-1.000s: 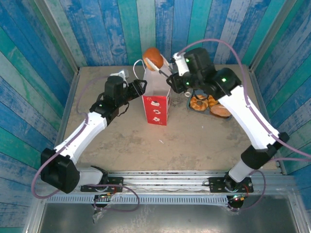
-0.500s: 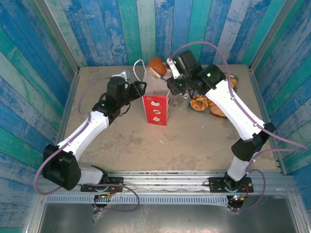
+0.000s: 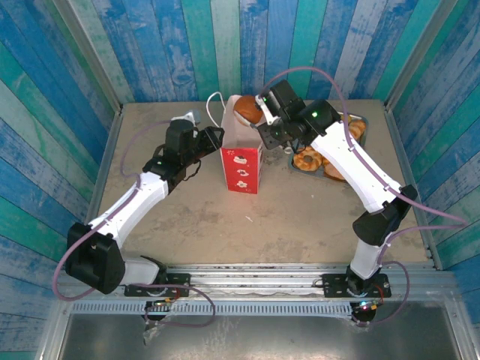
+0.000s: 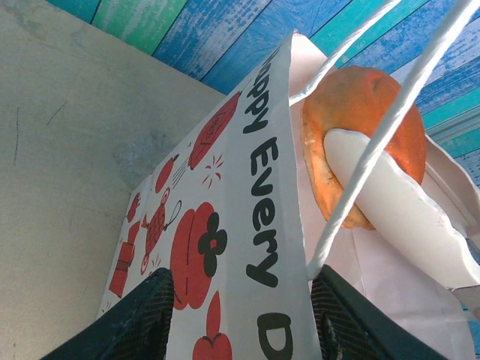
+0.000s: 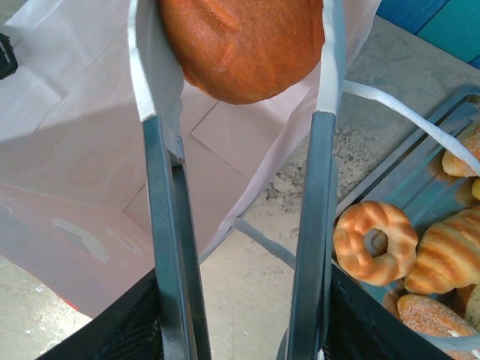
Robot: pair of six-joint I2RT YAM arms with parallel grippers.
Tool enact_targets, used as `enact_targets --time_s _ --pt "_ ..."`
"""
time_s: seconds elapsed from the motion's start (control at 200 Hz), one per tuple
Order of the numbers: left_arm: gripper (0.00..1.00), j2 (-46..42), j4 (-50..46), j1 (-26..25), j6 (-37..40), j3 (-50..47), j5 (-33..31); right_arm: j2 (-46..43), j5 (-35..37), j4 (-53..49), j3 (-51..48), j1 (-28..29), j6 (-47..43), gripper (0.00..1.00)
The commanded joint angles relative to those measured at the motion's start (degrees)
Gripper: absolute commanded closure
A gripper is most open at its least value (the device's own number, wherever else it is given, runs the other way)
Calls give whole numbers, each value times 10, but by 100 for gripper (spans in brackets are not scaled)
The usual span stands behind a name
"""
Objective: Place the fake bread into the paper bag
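The paper bag (image 3: 241,161) stands upright at mid-table, white above and red below. My left gripper (image 3: 216,138) is shut on the bag's left side; in the left wrist view its fingers (image 4: 142,319) flank the printed panel (image 4: 255,225). My right gripper (image 3: 274,126) is shut on metal tongs (image 5: 161,225). The white tong tips pinch a round orange-brown bun (image 5: 244,45) of fake bread right at the bag's open mouth (image 5: 90,165). From the left wrist the bun (image 4: 360,105) sits at the bag's rim. More fake bread (image 3: 309,159) lies on the tray.
A silver tray (image 5: 409,180) right of the bag holds a glazed ring (image 5: 375,241), a striped roll (image 5: 450,259) and other pastries. White loop handles (image 5: 405,109) hang by the bag's mouth. Blue plank walls close in the table on three sides.
My right arm has brought the tongs and bun down and toward the bag, from above its top to its mouth. The left gripper has narrowed on the bag's side.
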Motion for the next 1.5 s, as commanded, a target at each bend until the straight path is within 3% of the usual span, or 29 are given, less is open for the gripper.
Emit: enact_targets --time_s 0.0,0.275,0.481,0.836,0.997,1.172,1.392,1.497 --pt "49 11 5 0 5 -11 -10 -1 15 -2 7 2 -2 45" --pt "49 7 6 0 6 -12 -6 -1 5 -3 9 2 3 39" --pt "49 3 7 0 5 -13 -2 -9 5 0 20 3 6 40" --pt "33 -35 2 0 15 -6 5 -71 -22 37 31 2 5 41" --pt "26 -83 -22 0 42 -4 -22 -112 -14 39 33 -11 10 41" --pt "18 -139 -45 0 90 -18 -75 -167 -22 39 -2 -55 22 41" --pt "0 -214 -70 0 136 -53 -153 -237 -73 40 -116 -184 38 41" --pt "6 -246 -71 0 144 -73 -181 -253 -95 40 -184 -223 37 41"
